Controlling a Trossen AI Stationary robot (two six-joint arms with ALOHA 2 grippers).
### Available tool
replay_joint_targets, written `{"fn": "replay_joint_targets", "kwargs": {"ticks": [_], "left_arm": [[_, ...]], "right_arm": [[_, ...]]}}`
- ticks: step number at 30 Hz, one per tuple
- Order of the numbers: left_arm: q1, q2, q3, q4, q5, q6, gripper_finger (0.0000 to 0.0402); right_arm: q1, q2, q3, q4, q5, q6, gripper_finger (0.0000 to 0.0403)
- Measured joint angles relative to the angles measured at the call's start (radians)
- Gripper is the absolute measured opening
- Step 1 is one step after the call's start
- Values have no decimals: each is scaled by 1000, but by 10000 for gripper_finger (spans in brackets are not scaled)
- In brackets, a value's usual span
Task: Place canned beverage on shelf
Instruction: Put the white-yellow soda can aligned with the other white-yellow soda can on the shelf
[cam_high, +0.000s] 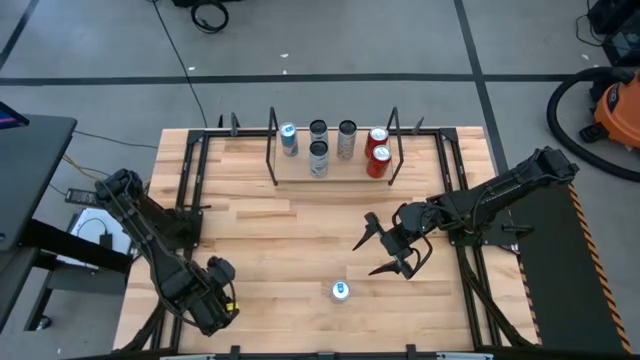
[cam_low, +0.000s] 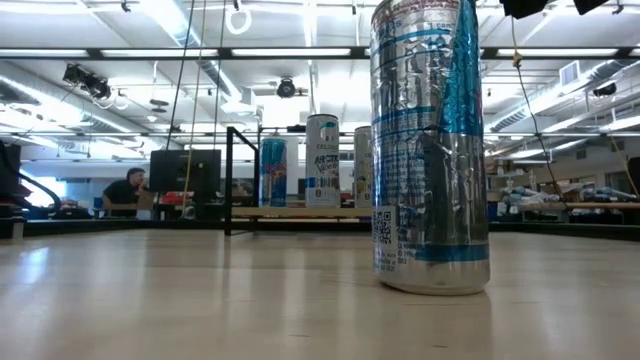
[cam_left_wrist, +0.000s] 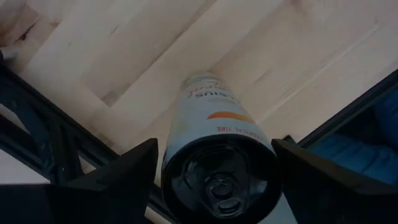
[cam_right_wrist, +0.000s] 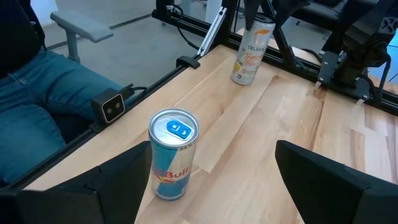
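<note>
A white Celsius can with an orange stripe (cam_left_wrist: 217, 143) stands upright on the table near its front left corner. My left gripper (cam_left_wrist: 214, 149) points straight down over it, closed on the can's top, one finger on each side. In the high view that gripper (cam_high: 215, 292) hides the can. A blue-and-silver Red Bull can (cam_high: 341, 291) stands upright near the front edge. My right gripper (cam_high: 365, 260) hangs open just beyond it, slanting down toward it. The shelf (cam_high: 350, 170), a light wood plank between black rod uprights, sits at the far edge and bears several cans.
Black frame rails (cam_high: 455, 200) run along the table's left and right sides. A small black camera (cam_right_wrist: 111, 106) sits at the front edge. A person's leg in jeans (cam_right_wrist: 31, 99) is close beside that edge. Bare wood lies between the two front cans and the shelf.
</note>
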Motion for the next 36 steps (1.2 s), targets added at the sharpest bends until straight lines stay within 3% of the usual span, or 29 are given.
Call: {"fn": "replay_joint_targets", "kwargs": {"ticks": [8,14,30,36], "left_arm": [[41,0,0,-4,9,129,254],[132,0,0,-6,8,305,251],[626,0,0,-5,11,1074,257],[753,0,-1,39,36,1311,257]], "right_arm": [[0,0,0,1,0,0,350],[0,0,0,7,0,0,350],[0,0,0,7,0,0,350],[0,0,0,7,0,21,350]]}}
